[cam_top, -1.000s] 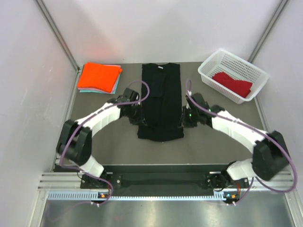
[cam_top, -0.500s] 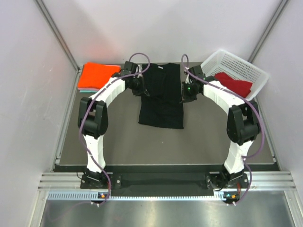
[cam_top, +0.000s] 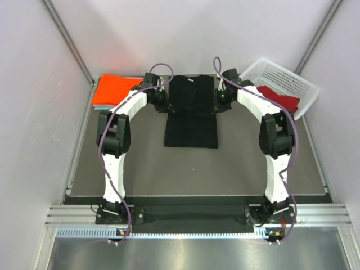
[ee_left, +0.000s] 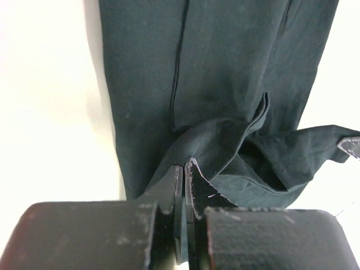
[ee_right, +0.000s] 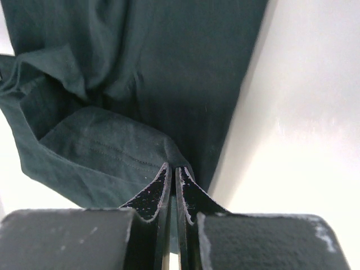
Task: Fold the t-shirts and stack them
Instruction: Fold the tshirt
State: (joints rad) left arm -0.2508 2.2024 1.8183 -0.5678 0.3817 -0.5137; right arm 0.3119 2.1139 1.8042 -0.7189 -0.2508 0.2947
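The large black t-shirt (cam_top: 191, 115) lies at the table's middle back, its near half folded over toward the collar. My left gripper (cam_top: 163, 101) is shut on its left edge; the wrist view shows the cloth (ee_left: 225, 84) pinched between the fingers (ee_left: 184, 169). My right gripper (cam_top: 219, 101) is shut on the right edge, the cloth (ee_right: 140, 84) held at its fingers (ee_right: 172, 171). The folded orange t-shirt (cam_top: 115, 89) lies on the pale teal one (cam_top: 100, 106) at the back left. The dark red t-shirt (cam_top: 279, 99) lies in the basket.
A white plastic mesh basket (cam_top: 281, 76) stands at the back right, tilted against the right wall. Grey walls close in the table on three sides. A metal rail runs along the near edge.
Both grippers have carried the black t-shirt's near hem away from the arms toward the collar, folding it in half. The arms are now stretched far back.
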